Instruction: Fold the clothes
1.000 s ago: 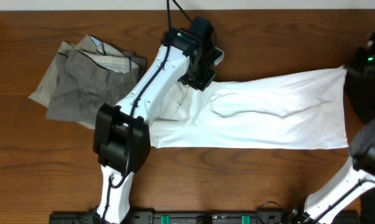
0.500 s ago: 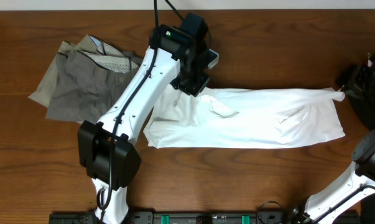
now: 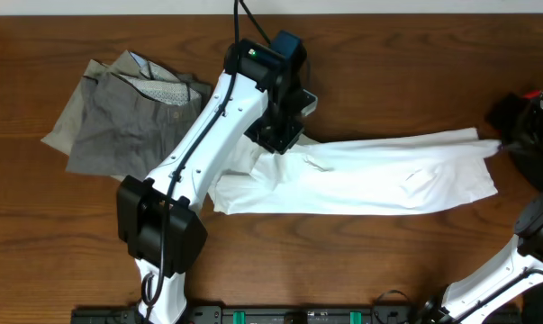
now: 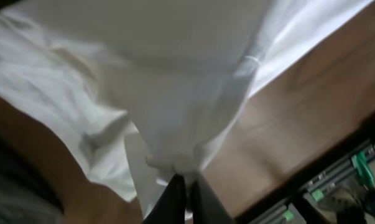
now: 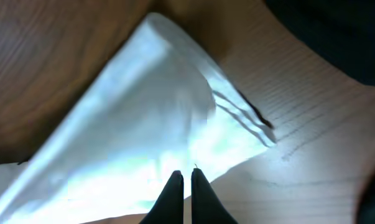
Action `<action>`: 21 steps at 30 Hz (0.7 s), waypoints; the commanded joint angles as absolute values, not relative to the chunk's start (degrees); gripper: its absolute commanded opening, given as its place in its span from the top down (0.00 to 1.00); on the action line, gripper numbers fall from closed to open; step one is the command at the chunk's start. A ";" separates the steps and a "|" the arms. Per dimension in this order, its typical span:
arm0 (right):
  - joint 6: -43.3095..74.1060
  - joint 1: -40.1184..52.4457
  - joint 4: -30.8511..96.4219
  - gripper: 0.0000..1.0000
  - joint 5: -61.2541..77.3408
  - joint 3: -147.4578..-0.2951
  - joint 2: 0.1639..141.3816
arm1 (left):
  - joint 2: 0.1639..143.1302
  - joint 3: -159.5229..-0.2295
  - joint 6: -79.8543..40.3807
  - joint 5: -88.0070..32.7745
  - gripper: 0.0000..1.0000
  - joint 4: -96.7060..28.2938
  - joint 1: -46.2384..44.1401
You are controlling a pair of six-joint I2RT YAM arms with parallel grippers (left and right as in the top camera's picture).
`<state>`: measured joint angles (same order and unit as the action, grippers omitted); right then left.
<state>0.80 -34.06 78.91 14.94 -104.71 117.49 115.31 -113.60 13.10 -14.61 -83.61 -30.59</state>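
The left gripper (image 4: 186,188) is closed, its jaws pinched on a small gather of the shirt (image 3: 370,180), and the cloth fans out from that pinch in steep pleats. The right gripper (image 5: 186,177) is likewise closed, but empty, near a hemmed corner of the shirt. Between the two grippers the shirt lies as a long white band across the table (image 3: 388,72), running from the left gripper, just past the table's middle, out to the right gripper at the right edge. It has shallow wrinkles along it and a slack, rumpled end lying under and below the left arm. The trousers (image 3: 118,117) sit crumpled at the left, apart from the work. The main risk, as I judge it, is the hold on the left side only: if the left arm pulls away or lifts, the loose end on the right would drag. A lopsided pull would also skew the band, and any fold laid now would trap the rumpled left end and its creases.
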 commanded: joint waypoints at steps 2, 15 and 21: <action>-0.08 -34.33 79.64 0.93 13.45 -104.90 117.62 | 114.98 -114.34 12.58 -13.91 0.91 -85.97 -30.46; -0.12 -32.32 76.27 0.67 20.53 -104.88 117.67 | 115.00 -113.71 12.60 -13.89 0.45 -87.50 -30.46; -0.12 -29.63 75.66 0.53 20.58 -104.77 117.69 | 115.09 -107.39 12.10 -13.91 0.39 -83.26 -30.59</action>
